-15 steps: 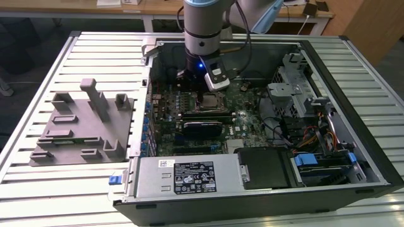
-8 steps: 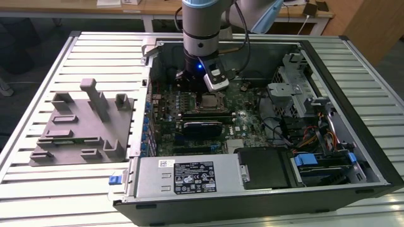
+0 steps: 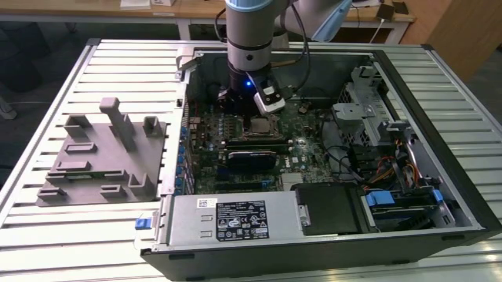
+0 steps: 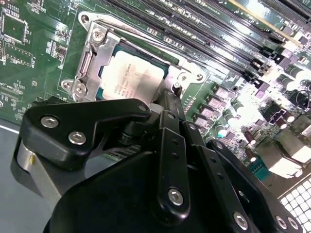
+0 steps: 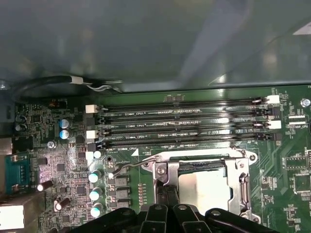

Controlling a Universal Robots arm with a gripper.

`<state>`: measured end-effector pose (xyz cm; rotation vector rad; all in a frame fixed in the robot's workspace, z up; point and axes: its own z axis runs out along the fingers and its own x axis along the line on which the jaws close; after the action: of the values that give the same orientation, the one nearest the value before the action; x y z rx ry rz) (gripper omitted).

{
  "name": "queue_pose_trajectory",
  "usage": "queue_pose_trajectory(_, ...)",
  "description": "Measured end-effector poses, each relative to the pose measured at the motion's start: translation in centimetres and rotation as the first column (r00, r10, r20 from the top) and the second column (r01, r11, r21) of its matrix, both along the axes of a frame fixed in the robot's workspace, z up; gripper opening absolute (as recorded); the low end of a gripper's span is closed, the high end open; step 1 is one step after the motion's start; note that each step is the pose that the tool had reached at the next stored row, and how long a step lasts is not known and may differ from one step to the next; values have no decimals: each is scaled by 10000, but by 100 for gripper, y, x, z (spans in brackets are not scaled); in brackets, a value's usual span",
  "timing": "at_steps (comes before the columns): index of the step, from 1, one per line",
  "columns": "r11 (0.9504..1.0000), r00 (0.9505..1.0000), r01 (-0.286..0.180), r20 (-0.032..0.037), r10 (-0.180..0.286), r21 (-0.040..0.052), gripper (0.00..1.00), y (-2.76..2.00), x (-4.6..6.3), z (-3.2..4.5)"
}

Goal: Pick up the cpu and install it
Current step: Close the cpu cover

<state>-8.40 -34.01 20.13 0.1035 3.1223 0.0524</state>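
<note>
we see the end effector (image 4: 169, 98) lowered into the open computer case (image 3: 436, 69), which lies on its side on the slatted table (image 3: 117, 64). its black fingers (image 5: 161, 194) look drawn close together, narrow, with nothing gripped between them. the tips hang right at the edge of the motherboard socket.

the cpu (image 4: 130, 80) lies flat in that socket, just beyond the fingertips, its pale silvery top facing up. the metal socket frame (image 4: 92, 54) runs around it on all sides. we cannot tell whether the fingertips touch the cpu's rim or only the frame beside it. in the first wrist view the cpu (image 5: 201, 187) sits immediately beside the fingers, and a thin wire lever (image 5: 130, 165) curves off from the frame's corner next to them.

past the cpu, farther from the end effector, four long memory slots (image 5: 184, 127) run side by side across the green motherboard (image 5: 286, 184). a cluster of small upright capacitors (image 5: 95, 176) stands off to one side of the fingers.

in the exterior view the arm (image 3: 249, 35) comes straight down over the socket. the grey plastic block (image 3: 102, 154) with upright posts rests on the table well apart from the end effector, toward the exterior view's left, outside the case. the power supply (image 3: 227, 218) fills the case's near corner, also well away from the fingers.
</note>
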Motion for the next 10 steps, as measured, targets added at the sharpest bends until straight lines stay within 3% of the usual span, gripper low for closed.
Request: queue_pose_trajectory(10,9997,9997,-246,-3,246,-1,11,0,40,-9)
